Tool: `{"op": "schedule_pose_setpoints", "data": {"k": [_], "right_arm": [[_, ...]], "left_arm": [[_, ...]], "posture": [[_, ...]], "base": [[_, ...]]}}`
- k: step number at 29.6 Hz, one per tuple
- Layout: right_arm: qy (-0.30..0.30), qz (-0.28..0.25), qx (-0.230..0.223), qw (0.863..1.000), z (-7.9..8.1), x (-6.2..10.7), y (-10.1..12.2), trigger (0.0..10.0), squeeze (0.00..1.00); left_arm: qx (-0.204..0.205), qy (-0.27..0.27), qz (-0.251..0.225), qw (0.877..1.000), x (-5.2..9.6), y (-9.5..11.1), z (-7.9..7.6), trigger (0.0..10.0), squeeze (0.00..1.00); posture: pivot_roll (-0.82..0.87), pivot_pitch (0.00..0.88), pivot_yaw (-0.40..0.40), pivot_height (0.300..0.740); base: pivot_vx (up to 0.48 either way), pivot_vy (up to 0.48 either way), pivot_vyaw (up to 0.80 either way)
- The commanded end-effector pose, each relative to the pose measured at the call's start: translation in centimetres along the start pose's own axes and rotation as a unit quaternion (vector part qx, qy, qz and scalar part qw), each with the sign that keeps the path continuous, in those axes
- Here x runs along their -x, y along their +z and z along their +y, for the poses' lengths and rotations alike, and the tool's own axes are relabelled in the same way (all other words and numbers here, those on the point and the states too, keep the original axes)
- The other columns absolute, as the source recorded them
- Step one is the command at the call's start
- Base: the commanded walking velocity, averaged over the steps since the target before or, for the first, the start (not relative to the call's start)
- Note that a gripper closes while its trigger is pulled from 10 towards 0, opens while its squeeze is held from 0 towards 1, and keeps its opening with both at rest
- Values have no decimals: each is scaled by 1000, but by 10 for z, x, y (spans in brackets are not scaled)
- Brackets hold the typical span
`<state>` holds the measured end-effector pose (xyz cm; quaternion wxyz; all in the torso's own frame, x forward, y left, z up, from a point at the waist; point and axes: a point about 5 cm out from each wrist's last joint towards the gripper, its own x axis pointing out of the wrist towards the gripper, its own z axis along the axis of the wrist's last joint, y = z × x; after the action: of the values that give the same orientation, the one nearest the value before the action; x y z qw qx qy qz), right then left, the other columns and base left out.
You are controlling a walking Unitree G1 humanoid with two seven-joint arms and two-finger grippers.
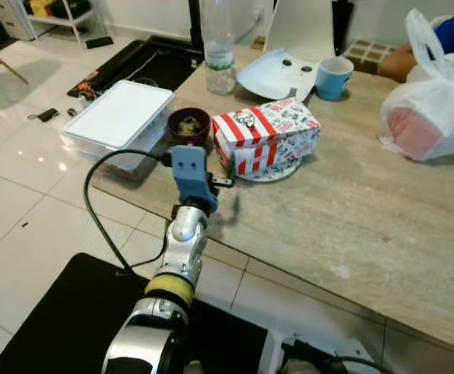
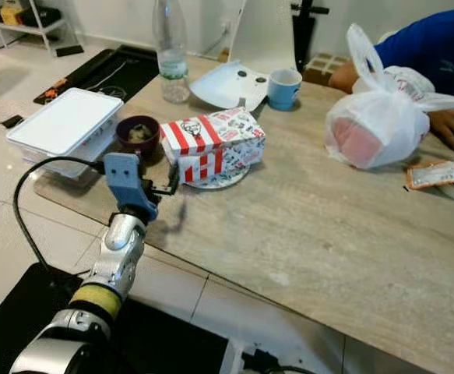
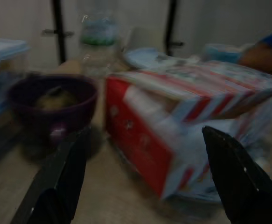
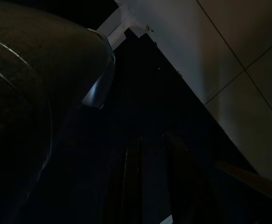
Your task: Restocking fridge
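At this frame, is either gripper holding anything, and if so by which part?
Nothing is held. The left gripper is open, its fingers apart and short of the red-and-white striped cardboard food box on the wooden table. The right gripper hangs idle, fingers near together, gripping nothing.

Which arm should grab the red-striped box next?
Left. The left gripper is raised at the table edge, open, facing the box. The right gripper hangs low by the floor.

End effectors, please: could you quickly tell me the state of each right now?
Left end effector: open, empty, facing the red-striped box.
Right end effector: idle in the dark, cannot tell.
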<state>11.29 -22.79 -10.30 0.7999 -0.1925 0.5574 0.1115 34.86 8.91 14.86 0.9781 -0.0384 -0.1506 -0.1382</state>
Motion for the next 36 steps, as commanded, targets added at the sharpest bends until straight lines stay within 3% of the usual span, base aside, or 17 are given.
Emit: {"op": "schedule_pose_setpoints", "data": {"k": [1,7,11,17,28,36], "right_arm": [[8,-1,3,1000,4,0,-3,10000,0],[9,-3,4,1000,5,0,-1,10000,0],[11,-5,6,1000,7,0,0,10000,0],[12,-4,8,1000,7,0,-1,10000,0],[12,-1,10,1000,6,0,-4,10000,0],[15,3,14,1000,7,2,-10,10000,0]], "left_arm": [[-1,-27,-14,1000,1,2,-15,10000,0],[-21,3,-17,1000,1,5,-10,10000,0],[-64,62,-18,996,1,10,9,10000,0],[-86,110,-21,990,2,16,27,10000,0],[-92,148,10,985,1,6,42,10000,0],[-78,172,52,981,-8,-1,54,10000,0]], "posture": [[-131,131,16,740],[-128,132,17,740],[-127,134,15,740],[-129,139,14,740],[-133,152,8,740],[-147,190,9,740]], "base": [[0,0,0],[0,0,0],[0,0,0],[0,0,0],[0,0,0],[0,0,0]]}}
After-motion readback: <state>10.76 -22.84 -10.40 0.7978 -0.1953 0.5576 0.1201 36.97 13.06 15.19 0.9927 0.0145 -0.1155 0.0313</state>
